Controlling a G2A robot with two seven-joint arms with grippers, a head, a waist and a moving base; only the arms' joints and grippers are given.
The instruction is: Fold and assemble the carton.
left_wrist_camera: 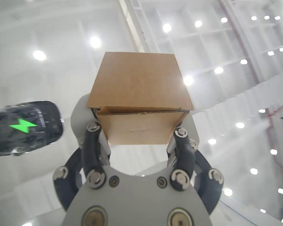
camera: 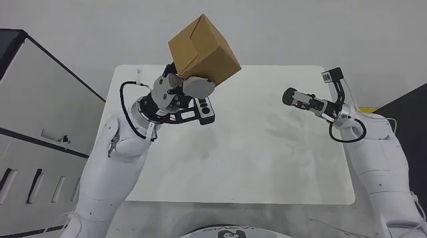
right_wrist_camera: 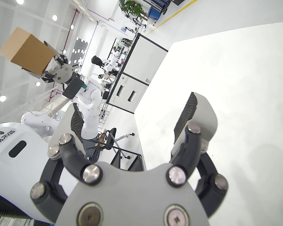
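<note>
Left gripper (camera: pixel 187 83): clamped on the carton (camera: pixel 203 48), pads on two opposite walls at its lower end. The carton rides tilted in the air above the far-left part of the table (camera: pixel 267 151), one corner up, touching nothing else.

It looks squared up. The flap edge (left_wrist_camera: pixel 141 112) nearest my fingers shows a thin gap, so I can't call that end closed.

Right gripper (right_wrist_camera: pixel 134 115): jaws apart, empty, over the right side of the table, well apart from the carton.

Judgement: squeeze firmly without bowing the walls. Level the carton and bring the gapped end towards my right gripper. Press along the crease, not mid-panel.
</note>
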